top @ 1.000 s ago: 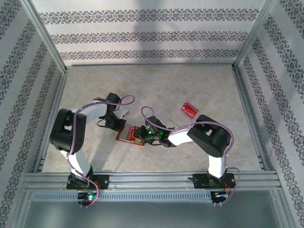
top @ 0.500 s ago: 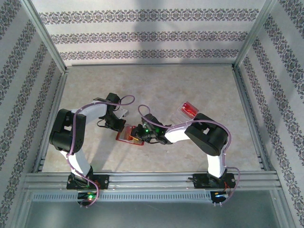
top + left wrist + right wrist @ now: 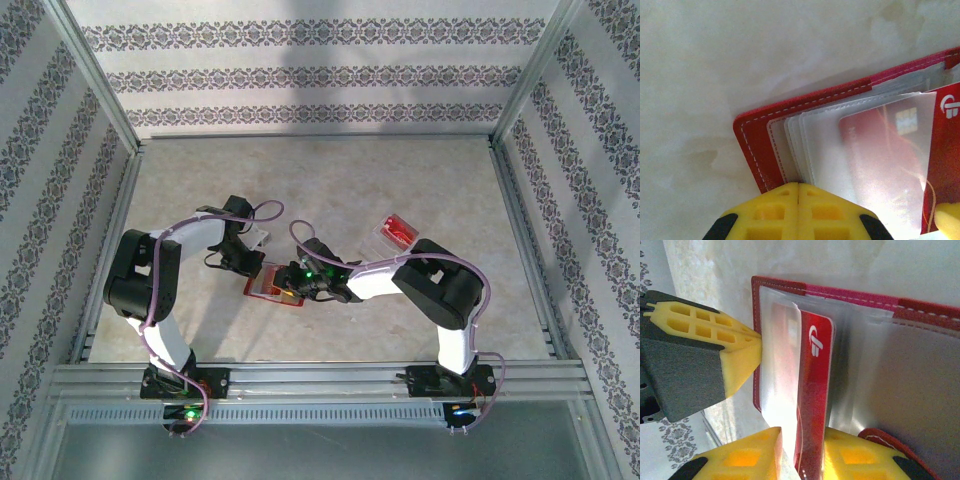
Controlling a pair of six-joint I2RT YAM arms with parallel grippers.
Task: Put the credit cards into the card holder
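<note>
The card holder [image 3: 266,284] lies open on the table, red with clear sleeves [image 3: 815,145]. A red credit card [image 3: 814,390] with a white logo stands partly inside a sleeve. It sits between the fingers of my right gripper [image 3: 802,454], which is open, with a gap to the left finger [image 3: 752,455]. The inserted part of the card [image 3: 880,150] shows blurred through a sleeve. My left gripper [image 3: 798,187] is shut, its tips pressed on the holder's left edge [image 3: 756,365]. In the top view both grippers, left [image 3: 258,266] and right [image 3: 293,280], meet over the holder.
A clear plastic tray [image 3: 380,237] with a red card [image 3: 399,229] in it stands to the right, behind my right arm. Metal rails border the table on all sides. The marbled surface [image 3: 330,180] behind the holder is bare.
My right arm has pushed slightly left toward the holder, and its jaws have widened around the card. The left gripper has stayed put on the holder's edge.
</note>
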